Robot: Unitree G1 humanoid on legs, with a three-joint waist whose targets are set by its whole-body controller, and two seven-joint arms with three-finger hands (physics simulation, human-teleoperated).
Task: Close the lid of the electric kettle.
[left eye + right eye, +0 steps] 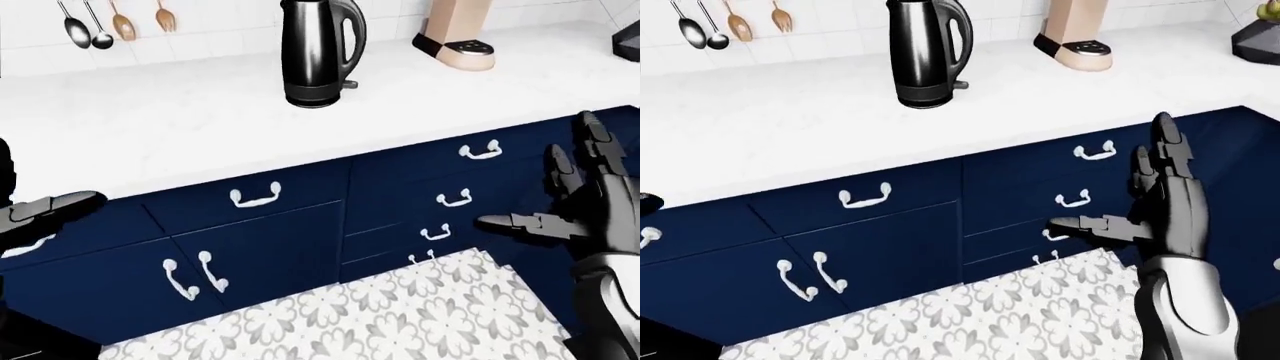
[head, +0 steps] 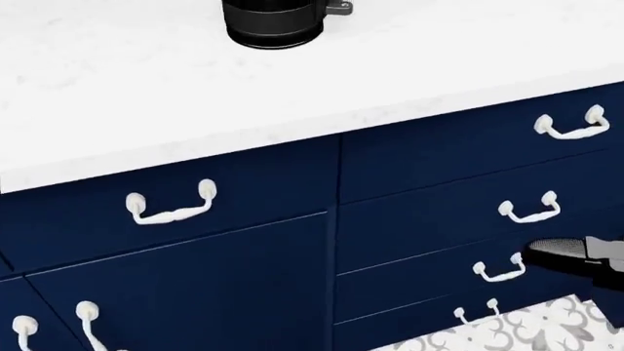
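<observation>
The top of the electric kettle (image 1: 320, 52) was cut off by the upper edge of both eye views, so its lid could not be seen and whether it stood open or closed could not be told; the head view caught only the kettle's black base at its top edge. The kettle stood upright on the white counter (image 1: 150, 127), toward the top middle of the eye views, handle to the right, with nothing touching it. To its right a beige appliance (image 1: 458, 37) was also cropped at the top, and four utensils (image 1: 110, 22) hung on the tiled wall at the upper left. The left hand (image 1: 45, 210) showed only in part at the left edge of the left-eye view, one dark finger reaching right in front of the navy cabinet (image 1: 890, 247); how far its fingers were spread could not be told. The right hand (image 1: 1155, 199) hung well below and to the right of the kettle, before the drawers (image 1: 1080, 180), its fingers spread wide, two pointing up and the thumb jutting left, holding and touching nothing. A patterned rug (image 1: 980, 315) lay on the floor beneath.
</observation>
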